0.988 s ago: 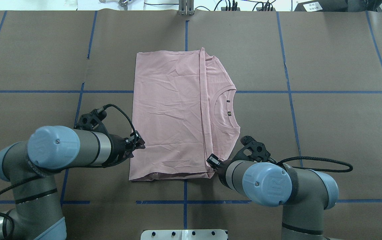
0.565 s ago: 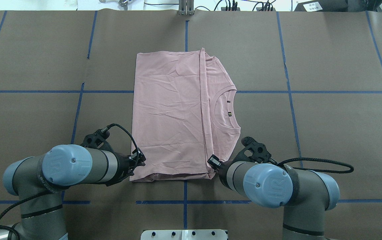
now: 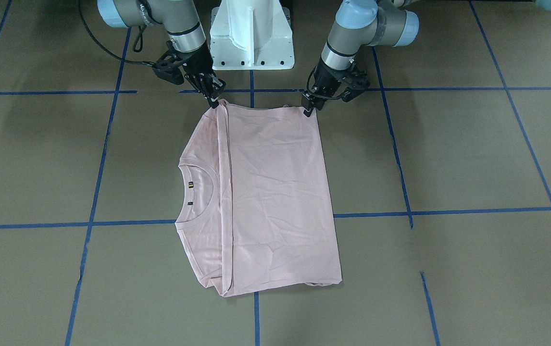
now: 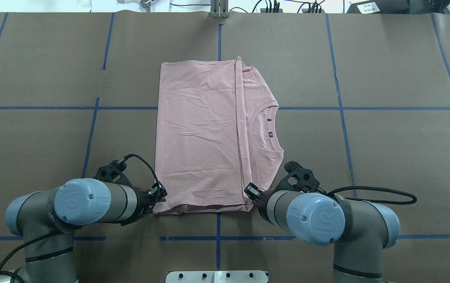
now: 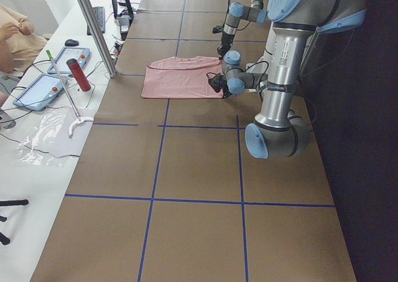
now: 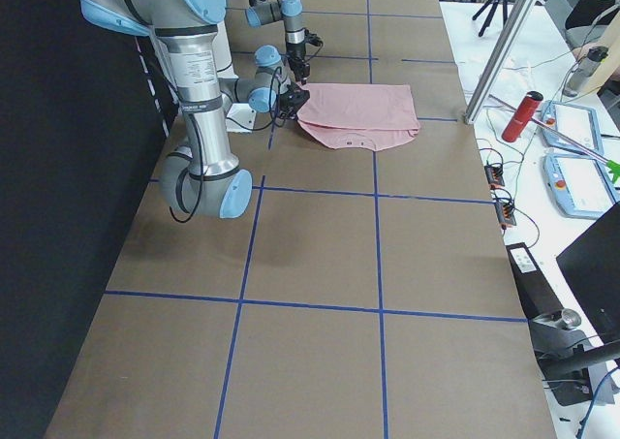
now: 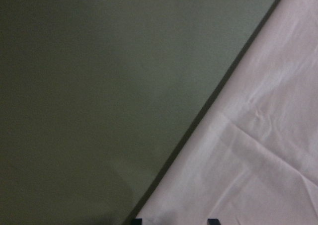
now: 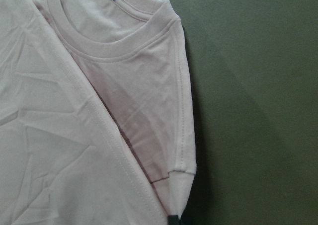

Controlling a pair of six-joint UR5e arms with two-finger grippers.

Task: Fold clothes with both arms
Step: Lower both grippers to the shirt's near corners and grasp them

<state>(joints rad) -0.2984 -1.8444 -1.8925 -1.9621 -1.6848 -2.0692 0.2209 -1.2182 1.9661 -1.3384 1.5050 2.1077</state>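
The pale pink T-shirt (image 4: pixel 201 137) lies folded lengthwise on the brown table, with its ribbed collar (image 4: pixel 266 129) towards my right; its print is hidden. It also shows in the front-facing view (image 3: pixel 275 192). My left gripper (image 4: pixel 162 195) is at the shirt's near left corner, low over the table. In the left wrist view its fingertips (image 7: pixel 136 221) stand apart, open, with the shirt edge (image 7: pixel 258 160) between them. My right gripper (image 4: pixel 249 192) is at the near right corner and looks shut on the cloth edge (image 8: pixel 181 185). Both grippers touch the near hem in the front-facing view, the left (image 3: pixel 308 110) and the right (image 3: pixel 214 102).
The white pedestal base (image 3: pixel 251 33) stands right behind the shirt's near hem. Blue tape lines (image 4: pixel 217 238) grid the brown table. A metal post (image 4: pixel 219 10) stands at the far edge. A red bottle (image 5: pixel 79 75) and tablets lie on the side desk.
My left arm has moved back along the shirt's left edge towards the robot, down to the near left corner. The right arm and the shirt have not moved.
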